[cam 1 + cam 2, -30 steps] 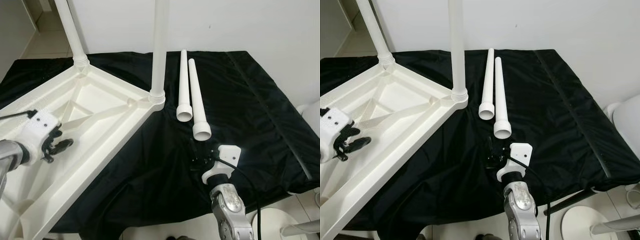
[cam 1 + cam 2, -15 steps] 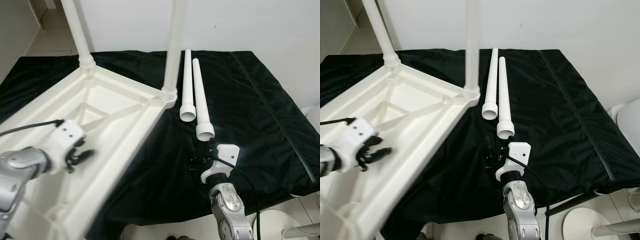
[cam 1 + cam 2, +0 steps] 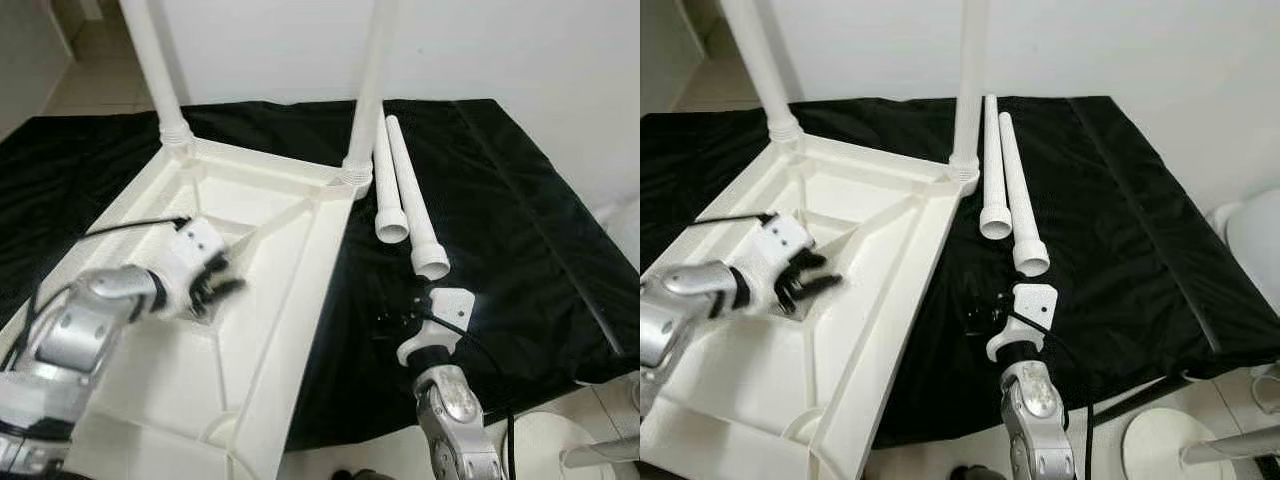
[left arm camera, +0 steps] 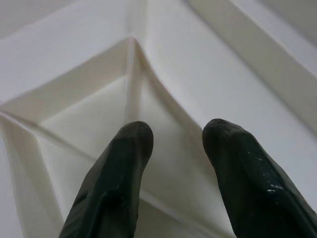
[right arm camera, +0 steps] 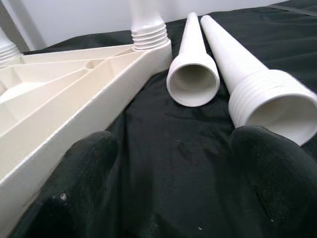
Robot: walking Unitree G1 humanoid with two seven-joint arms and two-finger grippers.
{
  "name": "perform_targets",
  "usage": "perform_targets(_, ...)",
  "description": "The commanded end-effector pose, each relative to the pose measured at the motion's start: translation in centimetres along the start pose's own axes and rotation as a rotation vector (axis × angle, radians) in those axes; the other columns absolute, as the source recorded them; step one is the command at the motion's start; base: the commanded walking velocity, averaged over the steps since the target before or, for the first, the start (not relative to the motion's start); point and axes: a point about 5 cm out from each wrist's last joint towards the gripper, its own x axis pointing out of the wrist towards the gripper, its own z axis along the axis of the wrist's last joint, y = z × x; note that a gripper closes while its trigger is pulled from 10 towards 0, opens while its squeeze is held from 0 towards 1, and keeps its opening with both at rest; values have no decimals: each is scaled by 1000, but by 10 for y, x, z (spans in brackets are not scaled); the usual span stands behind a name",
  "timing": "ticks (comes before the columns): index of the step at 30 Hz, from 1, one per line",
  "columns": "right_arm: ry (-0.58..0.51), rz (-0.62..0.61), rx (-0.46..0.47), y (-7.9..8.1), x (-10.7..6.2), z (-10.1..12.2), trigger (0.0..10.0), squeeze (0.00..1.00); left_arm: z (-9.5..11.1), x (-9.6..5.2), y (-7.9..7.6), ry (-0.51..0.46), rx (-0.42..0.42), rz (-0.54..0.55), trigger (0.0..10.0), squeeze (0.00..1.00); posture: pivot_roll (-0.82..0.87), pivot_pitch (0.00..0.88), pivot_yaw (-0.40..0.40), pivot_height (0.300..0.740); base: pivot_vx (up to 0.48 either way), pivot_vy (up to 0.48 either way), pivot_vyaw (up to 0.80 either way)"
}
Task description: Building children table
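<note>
The nearer loose leg (image 3: 420,220) lies just ahead of the spread right tool (image 3: 398,322), long axis pointing away; the left tool (image 3: 215,290), also spread, hovers over the tabletop's underside (image 3: 270,330).

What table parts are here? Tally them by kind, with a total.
Upturned white tabletop: 1
Legs standing screwed into its corners: 2
Loose legs lying on the black cloth: 2
Total: 5 parts
</note>
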Motion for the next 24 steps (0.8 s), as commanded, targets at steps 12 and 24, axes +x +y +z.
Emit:
perform_targets(12, 23, -11, 3, -1, -4, -5, 10000, 0, 11, -40, 24, -277, 123, 123, 10000, 0, 28, 131, 5, 740, 0, 0, 0)
perform_targets(24, 30, 7, -5, -1, -4, -6, 10000, 0, -13, -54, 1, -180, 181, -108, 10000, 0, 34, 127, -17, 740, 0, 0, 0)
